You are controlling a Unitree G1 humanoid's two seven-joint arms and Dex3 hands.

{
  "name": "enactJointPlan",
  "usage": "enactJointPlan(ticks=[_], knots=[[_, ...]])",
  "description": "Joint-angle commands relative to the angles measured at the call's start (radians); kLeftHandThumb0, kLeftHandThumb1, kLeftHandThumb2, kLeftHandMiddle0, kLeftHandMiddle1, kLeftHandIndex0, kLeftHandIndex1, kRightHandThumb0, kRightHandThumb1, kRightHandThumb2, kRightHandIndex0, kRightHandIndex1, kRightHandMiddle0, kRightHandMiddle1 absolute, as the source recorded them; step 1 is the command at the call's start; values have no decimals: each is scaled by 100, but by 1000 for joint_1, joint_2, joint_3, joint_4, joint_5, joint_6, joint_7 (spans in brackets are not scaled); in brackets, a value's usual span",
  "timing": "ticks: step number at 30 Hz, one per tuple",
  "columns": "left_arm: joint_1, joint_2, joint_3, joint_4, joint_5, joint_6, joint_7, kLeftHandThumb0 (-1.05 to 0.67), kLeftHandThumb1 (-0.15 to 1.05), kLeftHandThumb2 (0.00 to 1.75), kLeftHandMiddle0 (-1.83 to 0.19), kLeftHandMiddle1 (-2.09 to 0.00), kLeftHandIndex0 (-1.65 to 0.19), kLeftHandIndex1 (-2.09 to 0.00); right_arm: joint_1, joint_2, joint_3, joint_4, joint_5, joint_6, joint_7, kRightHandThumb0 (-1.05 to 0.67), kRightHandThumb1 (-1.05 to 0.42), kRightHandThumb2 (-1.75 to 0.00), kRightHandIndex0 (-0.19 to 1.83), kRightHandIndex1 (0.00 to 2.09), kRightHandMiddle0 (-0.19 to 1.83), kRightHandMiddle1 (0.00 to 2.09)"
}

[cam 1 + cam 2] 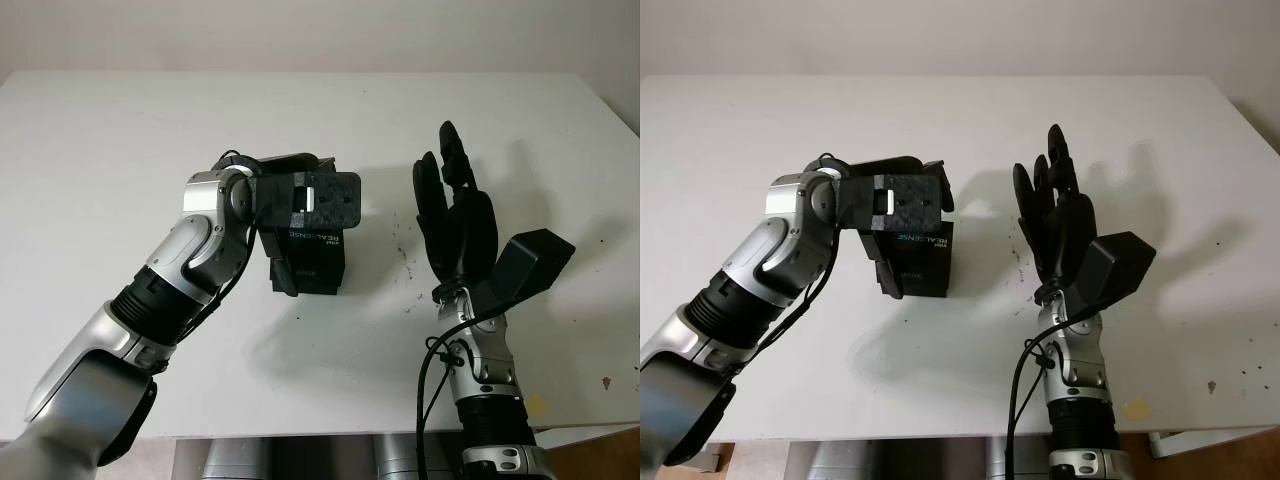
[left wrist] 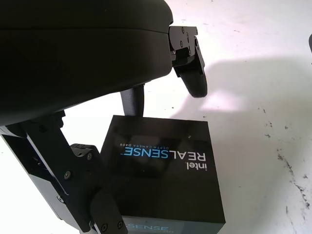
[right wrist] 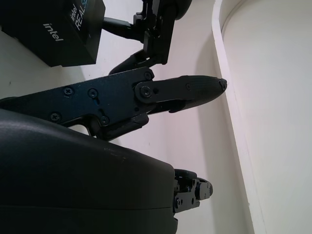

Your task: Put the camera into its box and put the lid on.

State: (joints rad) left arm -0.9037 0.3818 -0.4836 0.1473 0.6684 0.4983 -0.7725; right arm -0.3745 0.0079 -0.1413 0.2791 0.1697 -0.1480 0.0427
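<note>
A flat, matte white table [image 1: 120, 150] carries the whole scene, its surface smooth apart from a sprinkle of small dark specks [image 1: 408, 262] just right of the box.

Taking the box as the landmark: the left arm [image 1: 170, 290], silver-shelled with a ribbed black forearm section, reaches in from the lower left of it and bends at the wrist. The left hand [image 1: 300, 205] hangs directly above the box, its hard black shell and blocky, screw-studded finger links over and around the lid; one finger [image 2: 190, 68] reaches past the box's far edge and another [image 2: 87, 195] sits by its near corner. Whether any finger actually presses the box I cannot tell; the hand appears to hold nothing, partly curled.

The box [image 2: 165, 170] is a squarish black carton with glossy, crisp-edged faces, standing on the table near its middle. The lid [image 2: 161, 146] is on, printed "intel REALSENSE" in white and blue with a line of small type alongside. The camera itself cannot be made out.

To the right of the box and well apart from it, the right hand [image 1: 455, 215] is raised off the table, fingers pointing away from the robot, open and holding nothing. Its fingers [image 3: 185, 90] are long black jointed bars ending in rounded, finely textured tips. An angular black housing [image 1: 530, 265] juts from its wrist, above a silver forearm with a looping black cable [image 1: 432, 375].
</note>
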Motion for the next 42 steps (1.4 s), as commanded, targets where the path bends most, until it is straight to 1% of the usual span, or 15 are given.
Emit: enactJointPlan(ticks=[1, 2, 3, 4, 5, 7, 11, 14, 22, 25, 27, 31, 34, 38, 42], knots=[[-35, 14, -43, 1, 21, 8, -66, -27, 103, 11, 9, -172, 11, -63, -5, -2, -3, -7, 5, -10, 3, -67, -105, -22, 2, 5, 8, 5], [-47, 22, -60, 4, 37, 19, -101, -39, 104, 17, 7, -110, 14, -45, -4, -2, -4, -8, 7, -9, 5, -67, -105, -22, 2, 5, 7, 5], [-53, 32, -71, 4, 49, 21, -131, -46, 104, 20, -3, -68, 14, -32, -4, -3, -4, -8, 8, -9, 6, -67, -105, -22, 2, 5, 7, 5], [-54, 39, -73, 0, 54, 26, -152, -53, 105, 24, -4, -40, 16, -22, -4, -4, -4, -8, 7, -9, 5, -67, -105, -22, 2, 5, 7, 5], [-53, 45, -72, -5, 58, 33, -168, -62, 105, 29, 4, -19, 18, -10, -4, -5, -4, -8, 4, -8, 4, -67, -105, -22, 2, 5, 7, 5], [-48, 56, -69, -12, 63, 29, -184, -71, 105, 36, 15, -5, 19, -3, -5, -7, -5, -8, 5, -7, 4, -67, -105, -22, 3, 5, 7, 5], [-29, 84, -63, -46, 63, 7, -210, -84, 105, 50, 19, 0, 19, 0, -7, -11, -8, -5, 11, -5, 13, -67, -105, -22, 3, 5, 7, 5], [-11, 102, -51, -78, 46, -4, -232, -87, 105, 53, 19, 0, 19, 0, -9, -13, -9, -5, 12, -4, 15, -67, -105, -22, 3, 5, 7, 5], [30, 128, -6, -165, -15, 6, -262, -90, 105, 57, 19, 0, 19, 0, -12, -23, -14, -5, 19, 0, 30, -67, -105, -21, 3, 5, 7, 5], [53, 134, 14, -204, -38, 33, -265, -89, 105, 59, 19, 0, 19, 0, -14, -25, -15, -9, 20, 9, 28, -68, -105, -21, 3, 5, 7, 5], [85, 130, 48, -237, -70, 52, -246, -86, 105, 60, 19, 0, 19, 0, -15, -26, -15, -12, 22, 12, 30, -68, -105, -21, 2, 5, 7, 5], [224, 104, 151, -321, -129, 6, -63, -83, 105, 61, 19, 0, 19, 0, -16, -33, -21, -7, 26, 11, 42, -68, -105, -20, 2, 5, 8, 6], [292, 88, 177, -352, -138, -44, 60, -81, 105, 60, 19, 0, 19, 0, -15, -39, -24, -12, 26, 17, 43, -68, -105, -20, 2, 5, 8, 6], [377, 51, 218, -348, -172, -131, 214, -76, 105, 62, 19, 0, 19, 0, -12, -48, -29, -16, 33, 21, 56, -67, -105, -21, 2, 5, 7, 5], [440, -1, 247, -324, -207, -202, 355, -73, 105, 61, 19, 0, 19, 0, -3, -55, -35, -29, 50, 26, 70, -64, -105, -22, 1, 5, 7, 5]])
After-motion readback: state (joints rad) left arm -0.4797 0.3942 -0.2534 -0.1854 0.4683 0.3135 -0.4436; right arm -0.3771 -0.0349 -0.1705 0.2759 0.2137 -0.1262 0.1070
